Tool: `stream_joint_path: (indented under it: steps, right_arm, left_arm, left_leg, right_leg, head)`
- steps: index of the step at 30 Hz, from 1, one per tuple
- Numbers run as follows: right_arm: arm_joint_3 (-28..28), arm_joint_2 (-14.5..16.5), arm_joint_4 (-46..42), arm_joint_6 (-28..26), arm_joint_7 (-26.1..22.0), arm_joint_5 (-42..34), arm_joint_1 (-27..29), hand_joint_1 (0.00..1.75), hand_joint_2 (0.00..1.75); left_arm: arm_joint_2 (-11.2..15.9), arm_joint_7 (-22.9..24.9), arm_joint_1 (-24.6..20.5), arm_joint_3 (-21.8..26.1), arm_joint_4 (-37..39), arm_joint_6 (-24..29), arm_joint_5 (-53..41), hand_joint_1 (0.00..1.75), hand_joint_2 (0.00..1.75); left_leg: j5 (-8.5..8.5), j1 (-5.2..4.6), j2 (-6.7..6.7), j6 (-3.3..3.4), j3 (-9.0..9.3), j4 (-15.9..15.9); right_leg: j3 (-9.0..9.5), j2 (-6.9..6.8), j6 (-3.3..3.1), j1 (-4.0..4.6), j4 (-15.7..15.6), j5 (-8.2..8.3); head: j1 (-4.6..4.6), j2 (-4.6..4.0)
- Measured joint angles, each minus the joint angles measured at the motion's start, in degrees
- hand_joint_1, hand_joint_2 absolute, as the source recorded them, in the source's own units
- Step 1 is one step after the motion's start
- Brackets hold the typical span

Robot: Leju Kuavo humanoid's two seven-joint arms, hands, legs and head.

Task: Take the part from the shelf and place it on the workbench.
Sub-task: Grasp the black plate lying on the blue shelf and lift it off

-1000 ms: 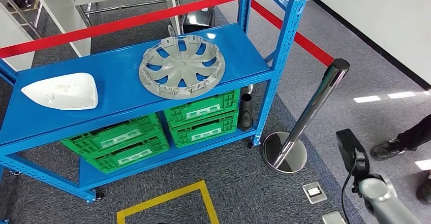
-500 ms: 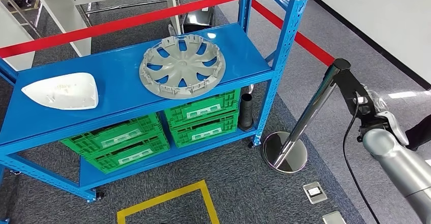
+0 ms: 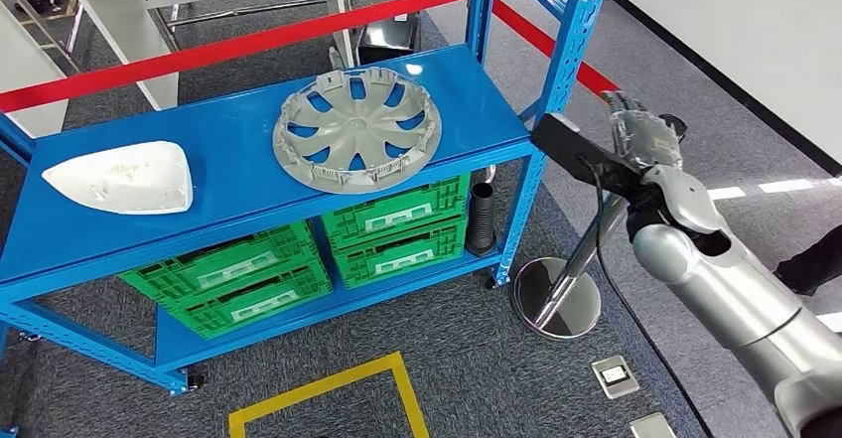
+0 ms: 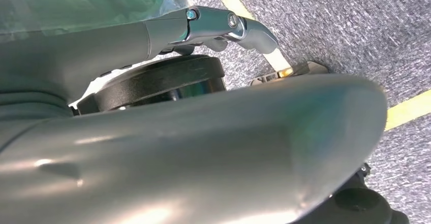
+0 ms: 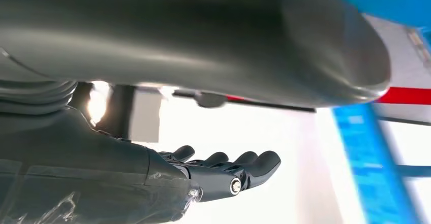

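The grey wheel cover (image 3: 355, 130) is seen lying flat on the blue shelf (image 3: 238, 165), with a white part (image 3: 121, 179) beside it. The right hand (image 3: 643, 138) is raised near the shelf post (fingers extended, nothing held). The left hand (image 4: 223, 26) is seen holding nothing.

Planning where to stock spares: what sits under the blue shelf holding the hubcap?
Under the blue shelf holding the grey hubcap, green crates sit on a lower shelf, beside a black ribbed tube. The crates' contents and whatever lies behind them are hidden.
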Motion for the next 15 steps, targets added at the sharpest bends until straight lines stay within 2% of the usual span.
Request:
stream_joint_path:
  steps: [10, 15]
  right_arm:
    - [4.3, 6.7, -2.2, 7.2, 0.0, 12.8, -1.4, 0.00, 0.00]
    - [5.8, 8.5, -3.4, 9.4, 0.0, 18.9, -0.8, 0.00, 0.00]
  left_arm:
    - [0.1, 0.5, -0.3, -0.6, 0.2, -1.0, -2.4, 0.00, 0.00]
    - [0.1, 0.4, -0.3, -0.6, 0.3, -1.0, -3.0, 0.00, 0.00]
  left_leg:
    - [0.09, -0.02, 0.01, 0.03, -0.02, 0.0]
    - [0.10, -0.03, -0.10, 0.03, -0.04, 0.0]
  right_leg:
    - [-0.08, 0.05, 0.00, 0.01, 0.0, 0.01]
    - [-0.10, -0.08, 0.01, 0.01, 0.0, 0.01]
  head:
    - [-0.02, 0.00]
    - [-0.07, 0.00]
